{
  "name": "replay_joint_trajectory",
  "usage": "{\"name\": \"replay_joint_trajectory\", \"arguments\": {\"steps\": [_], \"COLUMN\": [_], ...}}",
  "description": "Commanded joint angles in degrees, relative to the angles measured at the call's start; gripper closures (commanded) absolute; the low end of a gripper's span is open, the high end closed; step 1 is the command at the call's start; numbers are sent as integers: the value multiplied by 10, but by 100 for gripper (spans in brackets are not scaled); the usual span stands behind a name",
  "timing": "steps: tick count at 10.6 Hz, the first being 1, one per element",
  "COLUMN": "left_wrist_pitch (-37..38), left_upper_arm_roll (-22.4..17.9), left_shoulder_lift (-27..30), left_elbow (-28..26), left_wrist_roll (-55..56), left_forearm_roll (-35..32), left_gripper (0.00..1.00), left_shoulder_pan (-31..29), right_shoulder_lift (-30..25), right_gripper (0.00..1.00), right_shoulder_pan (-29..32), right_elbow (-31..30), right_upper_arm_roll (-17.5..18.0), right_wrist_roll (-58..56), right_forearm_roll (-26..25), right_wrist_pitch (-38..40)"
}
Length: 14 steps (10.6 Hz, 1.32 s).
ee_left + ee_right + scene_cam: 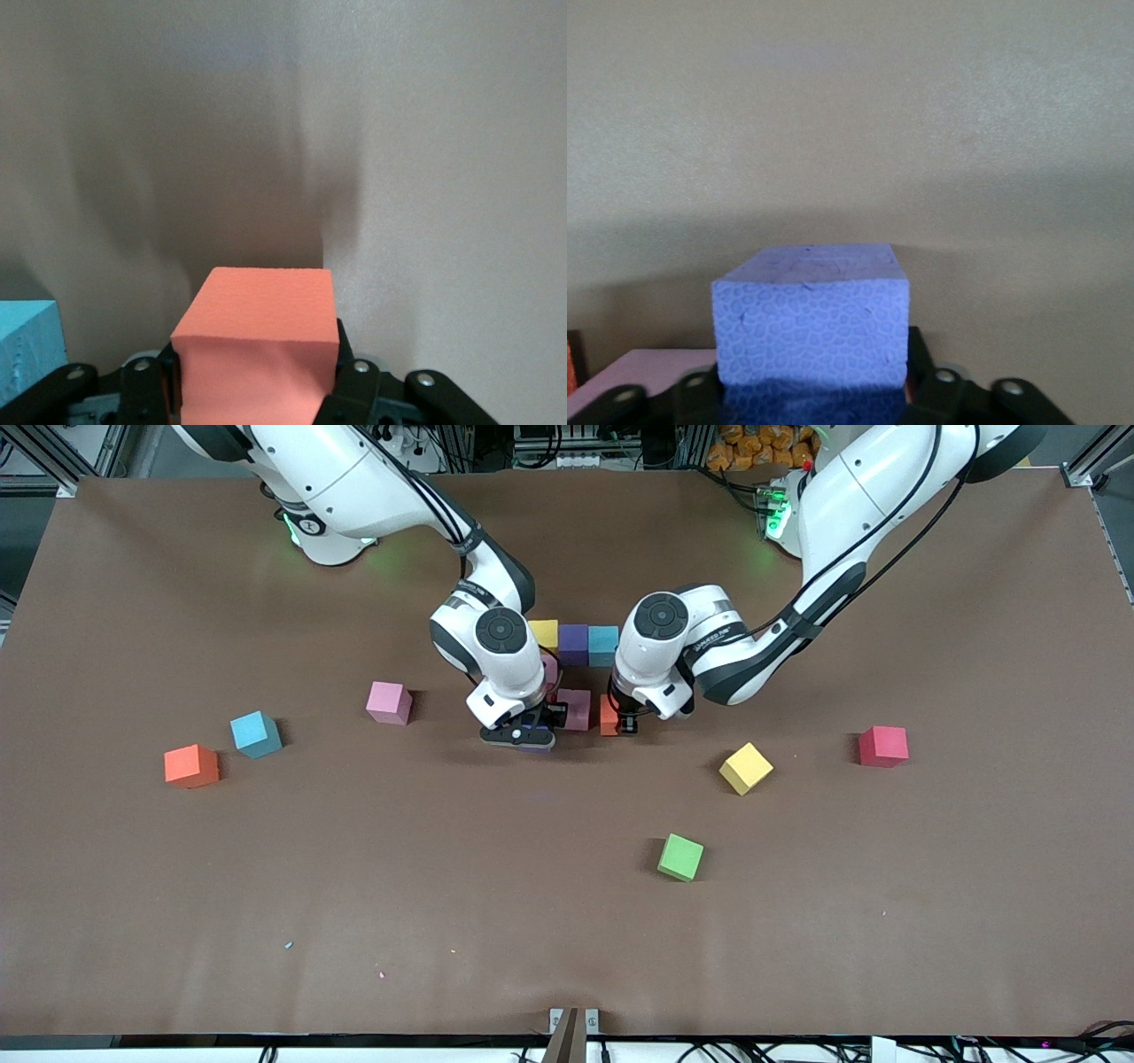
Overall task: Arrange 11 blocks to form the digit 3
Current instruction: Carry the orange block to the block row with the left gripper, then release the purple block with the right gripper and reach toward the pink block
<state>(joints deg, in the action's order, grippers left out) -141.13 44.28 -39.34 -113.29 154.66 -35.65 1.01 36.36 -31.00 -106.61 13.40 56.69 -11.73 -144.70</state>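
The started digit 3 sits mid-table: a row of yellow (544, 634), purple (574, 644) and blue (603, 645) blocks, a partly hidden pink block (550, 669) nearer the camera, then another pink block (576, 708). My left gripper (618, 722) (257, 382) is shut on an orange block (609, 714) (257, 336), held beside that pink block at the left arm's end. My right gripper (530, 737) (813, 390) is down around a purple block (535, 746) (811, 328), beside the same pink block at the right arm's end.
Loose blocks lie around: pink (389, 702), blue (255, 734) and orange (191, 766) toward the right arm's end; yellow (745, 768), red (882, 746) and green (680, 856) toward the left arm's end. A blue block's corner (27, 345) shows in the left wrist view.
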Motion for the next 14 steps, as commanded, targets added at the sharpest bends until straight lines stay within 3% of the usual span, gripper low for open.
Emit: {"name": "replay_joint_trajectory", "arguments": {"steps": [1,7,14], "left_wrist_pitch": [11,11,11], "left_upper_arm_roll": [-6,-7,-8], "left_shoulder_lift": [-7,-10,-11], "left_elbow": [11,12,26], "left_wrist_roll": [6,8,8], "left_forearm_roll": [15,14,15], "left_gripper": [100,100,100], "left_shoulder_pan": [18,18,26], "right_shoulder_lift": [-11,-27,-43], "right_gripper": [0,0,0], "right_shoulder_pan": [1,8,37], "right_elbow": [-11,-6,39], "right_upper_arm_roll": [3,3,22], "right_wrist_roll": [15,4,-36], "right_forearm_roll": [-9,-9,13], "right_wrist_pitch": [1,8,105]}}
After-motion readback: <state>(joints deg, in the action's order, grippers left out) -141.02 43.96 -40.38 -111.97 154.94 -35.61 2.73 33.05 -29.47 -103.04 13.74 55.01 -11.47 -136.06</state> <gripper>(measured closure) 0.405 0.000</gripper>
